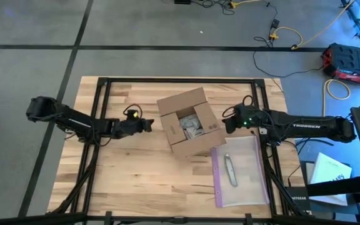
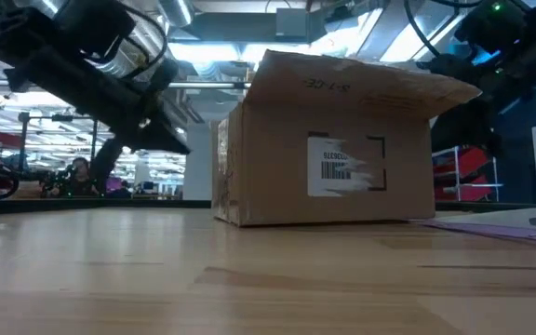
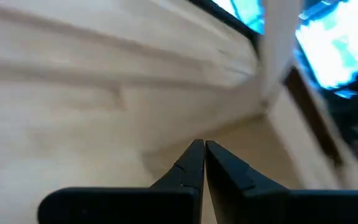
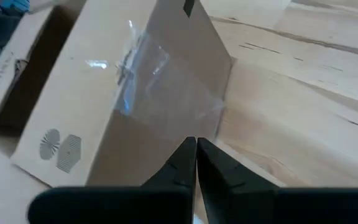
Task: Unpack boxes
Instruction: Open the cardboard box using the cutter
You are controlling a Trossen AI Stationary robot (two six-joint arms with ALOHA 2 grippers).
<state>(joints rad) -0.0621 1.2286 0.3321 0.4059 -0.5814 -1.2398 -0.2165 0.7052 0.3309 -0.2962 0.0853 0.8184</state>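
Note:
The brown cardboard box (image 1: 189,122) stands on its base in the middle of the table, flaps open, with pale crumpled contents (image 1: 191,127) inside. The low view shows its near wall (image 2: 328,154) with a pale barcode label (image 2: 342,172). My left gripper (image 1: 149,125) is shut and hovers just left of the box; in its wrist view the shut fingertips (image 3: 204,146) point over the table toward the box. My right gripper (image 1: 225,122) is shut at the box's right flap (image 4: 160,87), which carries clear tape. My right gripper's shut fingertips (image 4: 188,152) slant down from the table's right at the lower edge of the box's right flap (image 4: 213,121). I cannot tell whether they touch it. My left gripper touches nothing.
A clear plastic bag with a purple zip edge (image 1: 239,172) lies flat near the table's right near corner, with a small grey tool (image 1: 230,170) on it. Black frame bars (image 1: 102,112) cross the table. Bare wood (image 1: 130,175) lies in front of the box.

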